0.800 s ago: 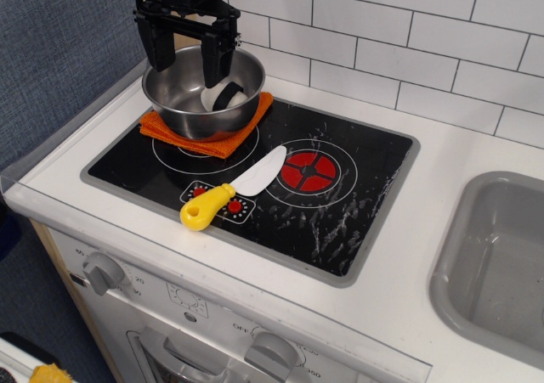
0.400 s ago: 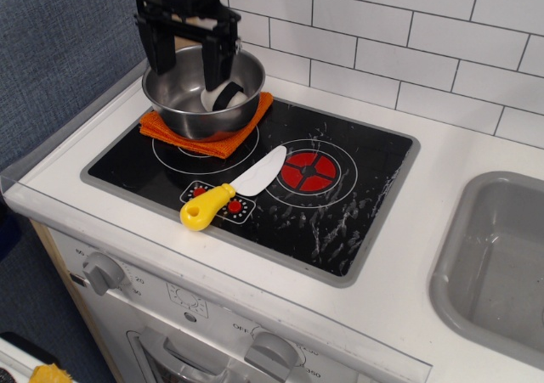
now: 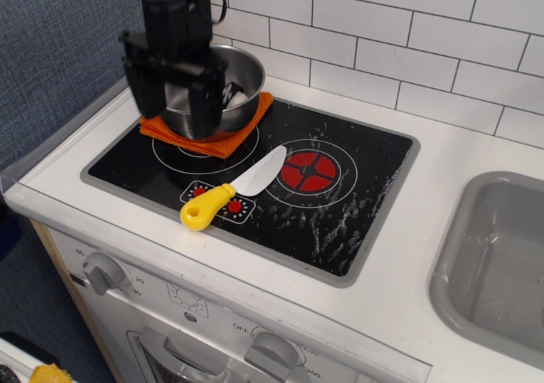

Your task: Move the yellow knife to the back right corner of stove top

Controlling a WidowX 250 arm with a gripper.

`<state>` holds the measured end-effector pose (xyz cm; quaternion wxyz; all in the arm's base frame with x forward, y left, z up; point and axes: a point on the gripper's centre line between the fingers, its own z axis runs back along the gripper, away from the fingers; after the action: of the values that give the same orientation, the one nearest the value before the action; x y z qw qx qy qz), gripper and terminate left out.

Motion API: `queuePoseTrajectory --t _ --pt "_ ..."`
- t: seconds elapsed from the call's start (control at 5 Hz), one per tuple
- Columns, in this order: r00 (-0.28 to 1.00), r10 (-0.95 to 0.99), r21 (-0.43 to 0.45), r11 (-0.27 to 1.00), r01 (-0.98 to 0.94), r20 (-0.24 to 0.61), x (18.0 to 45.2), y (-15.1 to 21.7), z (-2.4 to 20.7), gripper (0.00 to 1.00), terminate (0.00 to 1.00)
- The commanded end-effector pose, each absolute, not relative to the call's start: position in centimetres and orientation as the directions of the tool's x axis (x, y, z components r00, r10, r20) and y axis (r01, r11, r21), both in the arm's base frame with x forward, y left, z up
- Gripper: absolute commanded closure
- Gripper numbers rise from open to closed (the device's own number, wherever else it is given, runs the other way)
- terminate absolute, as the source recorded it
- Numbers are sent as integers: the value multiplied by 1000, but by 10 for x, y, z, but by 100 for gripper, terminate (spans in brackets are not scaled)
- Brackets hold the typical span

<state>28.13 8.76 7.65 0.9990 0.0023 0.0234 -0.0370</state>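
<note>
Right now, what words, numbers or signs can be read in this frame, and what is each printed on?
"OFF" on the stove's white front panel, beside the middle knob.
"20" on the same panel, beside the left knob.
Other dial numerals around both knobs: too small and blurred to read.
A small grey symbol on the panel between the knobs: not legible.
Nothing readable on the yellow knife, the stove top or the end effector.

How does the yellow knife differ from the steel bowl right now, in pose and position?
The yellow knife lies flat and bare on the stove top near its front; the steel bowl sits upright on an orange cloth at the back left. The knife is in full view; the gripper partly hides the bowl. Both rest on the stove top, ungrasped.
</note>
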Motion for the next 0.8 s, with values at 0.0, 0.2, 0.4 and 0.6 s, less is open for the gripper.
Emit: queuePoseTrajectory --t 0.0,0.2,0.4,0.6 --pt "972 -186 29 981 191 -141 269 76 38 0 0" --pt "958 -218 24 974 226 -184 265 69 7 0 0" --pt "949 -245 41 965 258 -197 263 61 0 0 0" --pt "949 -260 49 961 272 -176 261 57 3 100 0"
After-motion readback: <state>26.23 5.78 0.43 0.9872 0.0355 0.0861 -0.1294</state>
